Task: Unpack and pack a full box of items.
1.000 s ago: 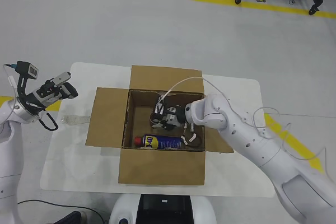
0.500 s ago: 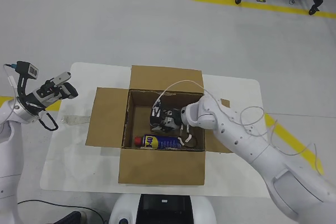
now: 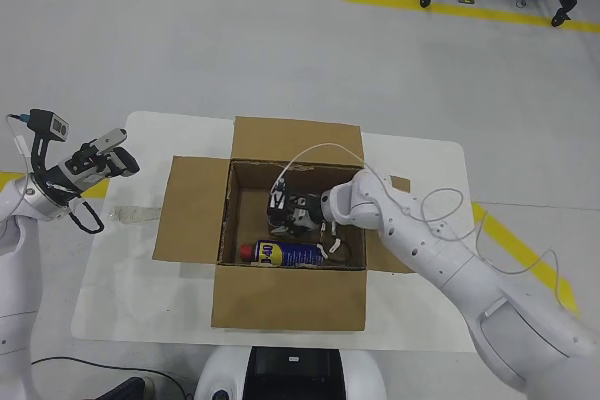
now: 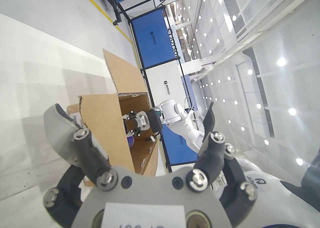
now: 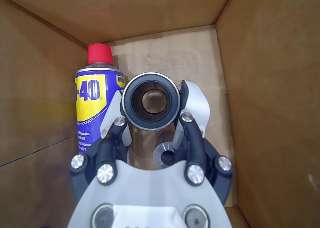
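In the box (image 3: 290,298) at mid-frame, the right claw (image 5: 151,99) grips a black ring (image 5: 151,81) by its sides. That likely keeps it clear of the spray can (image 5: 92,94) lying alongside. The left claw (image 3: 118,152) hangs released at upper left, out of the way.

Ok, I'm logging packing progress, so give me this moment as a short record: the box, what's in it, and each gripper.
box: open cardboard box on the white table, flaps spread
contents: spray can with red cap, lying on its side along the near wall
right gripper: inside the box, shut on a black ring
left gripper: open, holding nothing, over the table's edge, apart from the box
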{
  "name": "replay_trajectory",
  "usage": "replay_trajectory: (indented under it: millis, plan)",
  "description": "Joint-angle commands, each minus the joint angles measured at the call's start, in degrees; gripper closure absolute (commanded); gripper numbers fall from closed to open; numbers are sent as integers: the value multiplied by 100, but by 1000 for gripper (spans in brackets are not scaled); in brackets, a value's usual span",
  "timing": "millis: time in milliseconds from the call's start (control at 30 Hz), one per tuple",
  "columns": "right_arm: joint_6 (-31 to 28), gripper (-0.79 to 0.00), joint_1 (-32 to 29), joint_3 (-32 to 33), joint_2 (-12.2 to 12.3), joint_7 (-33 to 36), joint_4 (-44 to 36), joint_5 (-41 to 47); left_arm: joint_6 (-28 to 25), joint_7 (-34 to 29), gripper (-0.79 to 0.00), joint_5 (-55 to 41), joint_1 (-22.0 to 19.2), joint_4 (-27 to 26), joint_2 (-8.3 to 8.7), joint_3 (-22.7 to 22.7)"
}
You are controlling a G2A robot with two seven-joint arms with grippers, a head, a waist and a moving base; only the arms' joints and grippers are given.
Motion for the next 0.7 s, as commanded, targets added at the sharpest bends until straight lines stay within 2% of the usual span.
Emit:
replay_trajectory:
  millis: [0,67,133,367,667]
  plan:
    - [-30,-486,0,32,0,0,-15,-16,0,0,-785,0,0,0,0,0]
    - [-58,-566,-4,73,5,6,-38,-32,0,0,-785,0,0,0,0,0]
    - [-95,-594,-3,127,17,5,-86,-47,0,0,-785,0,0,0,0,0]
    - [-308,-563,-70,529,172,-113,-556,-81,0,0,-785,0,0,0,0,0]
    - [-521,-573,-677,1504,620,145,-1808,153,0,0,-785,0,0,0,0,0]
